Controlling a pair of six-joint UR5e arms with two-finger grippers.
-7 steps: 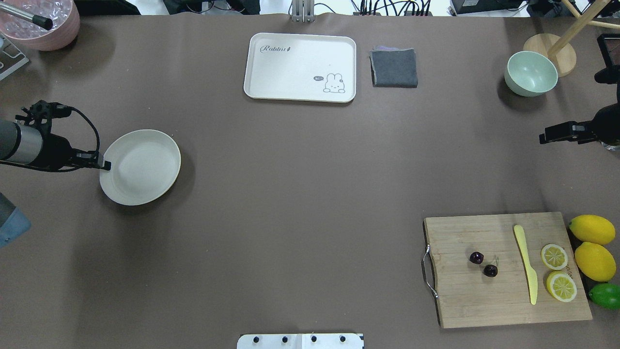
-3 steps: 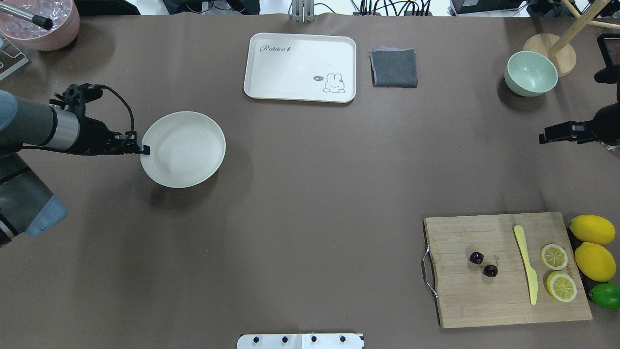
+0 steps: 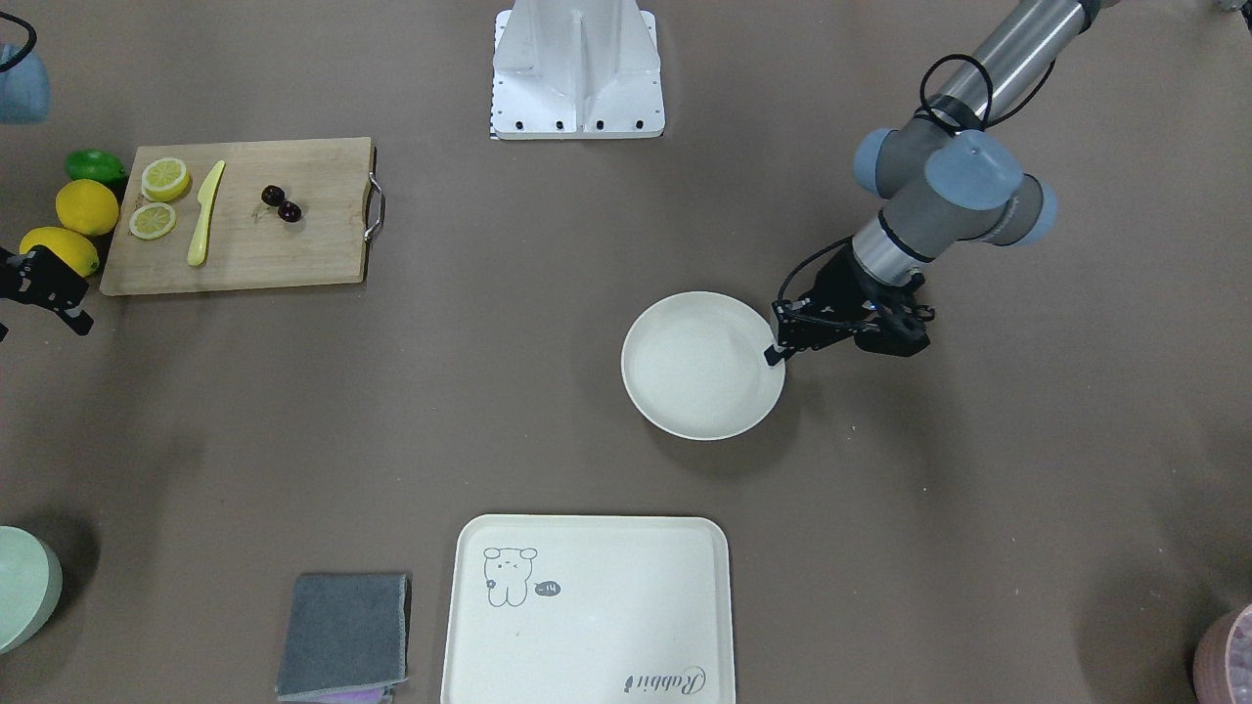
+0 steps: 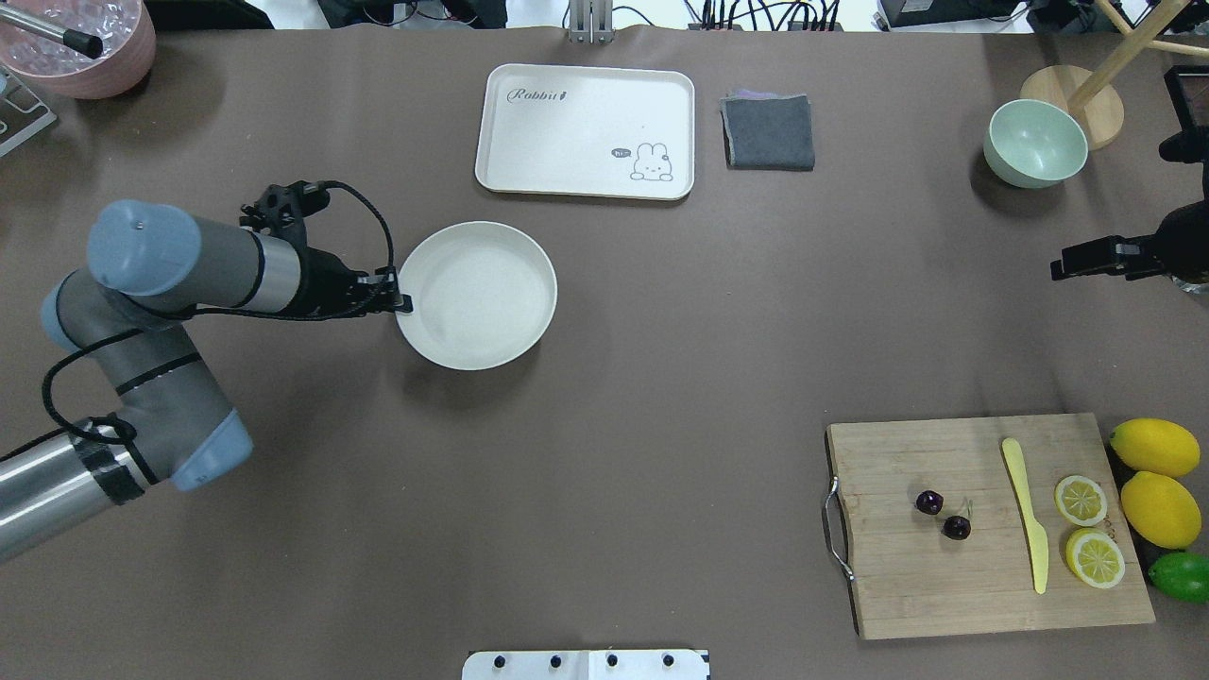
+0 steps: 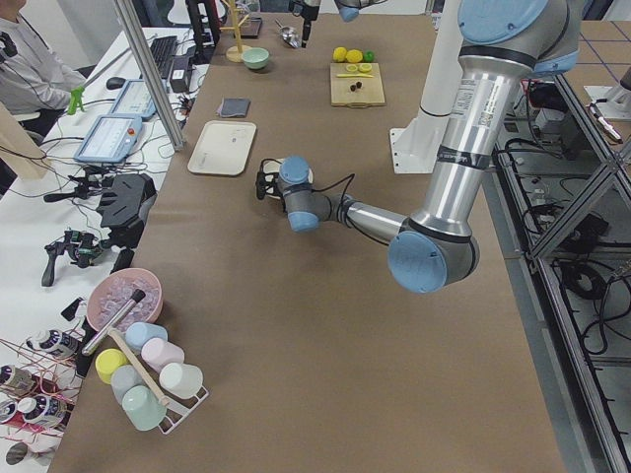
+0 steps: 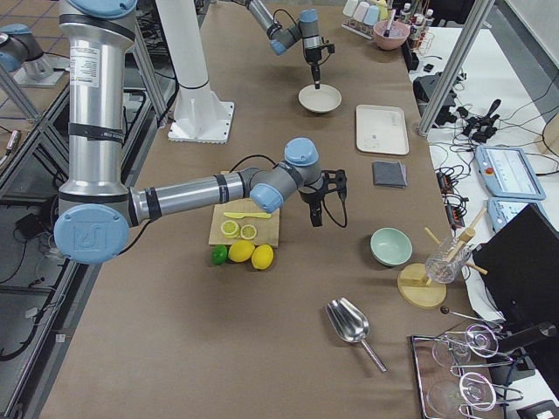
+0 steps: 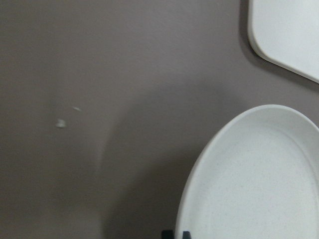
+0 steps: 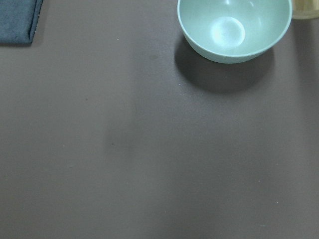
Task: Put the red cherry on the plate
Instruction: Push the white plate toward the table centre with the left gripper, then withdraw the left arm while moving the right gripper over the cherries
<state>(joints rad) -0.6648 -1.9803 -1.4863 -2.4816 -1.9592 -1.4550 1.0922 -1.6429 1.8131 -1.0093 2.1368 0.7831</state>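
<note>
The red cherry (image 4: pixel 943 516) is a dark joined pair lying on the wooden cutting board (image 4: pixel 945 586) at the front right, also seen in the front-facing view (image 3: pixel 281 203). The round cream plate (image 4: pixel 477 295) is left of the table's middle, just in front of the rabbit tray. My left gripper (image 4: pixel 401 302) is shut on the plate's left rim (image 3: pixel 775 352); the left wrist view shows the plate (image 7: pixel 259 184) right at the fingertips. My right gripper (image 4: pixel 1060 266) hovers at the right edge, far from the cherry, open with nothing in it.
On the board lie a yellow knife (image 4: pixel 1025 515) and two lemon slices (image 4: pixel 1086 529); lemons (image 4: pixel 1157 482) and a lime (image 4: pixel 1181 576) sit beside it. The rabbit tray (image 4: pixel 586 127), a grey cloth (image 4: pixel 768 132) and a mint bowl (image 4: pixel 1034 144) line the far side.
My left arm has carried the plate to the right, from the table's left side to near the middle. The right gripper and the cherry have not moved.
</note>
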